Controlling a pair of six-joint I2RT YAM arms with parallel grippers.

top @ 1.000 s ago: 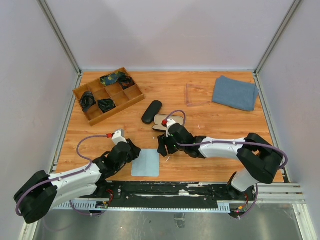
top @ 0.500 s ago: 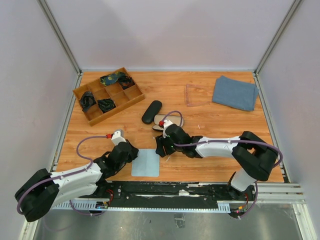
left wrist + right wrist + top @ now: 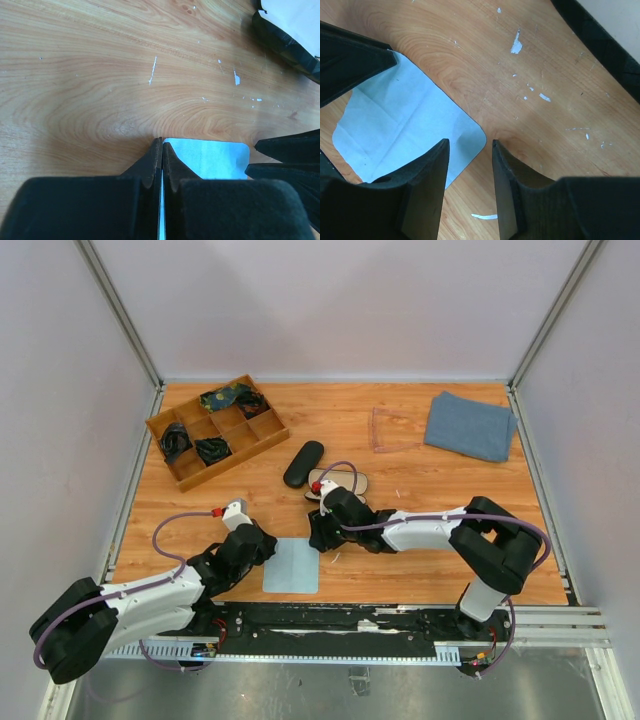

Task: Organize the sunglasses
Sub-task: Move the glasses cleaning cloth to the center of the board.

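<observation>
At 10 o'clock on the table [image 3: 340,405] sits the wooden divider tray [image 3: 236,457], with dark bundles in several compartments, too small for me to name. Down at 7 o'clock my left pincer [image 3: 161,141] is pressed fully closed, tips down at the far left edge of the light blue cloth [image 3: 292,567]. A sliver of blue shows between my fingers, but I cannot tell whether the cloth is truly caught. The cloth lies flat at 6 o'clock. Just right of it my right pincer [image 3: 469,142] stands parted with nothing between the jaws, poised over the cloth's far right corner, close to my left one. Toward 12 o'clock from there lie a shut black oval case [image 3: 303,463] and, beside it, an open case [image 3: 345,481] with a tan lining, partly behind my right wrist. The pale pinkish sunglasses [image 3: 393,430] rest at 1 o'clock, well apart from both pincers and just beside a folded blue-grey towel [image 3: 470,425] at 2 o'clock
</observation>
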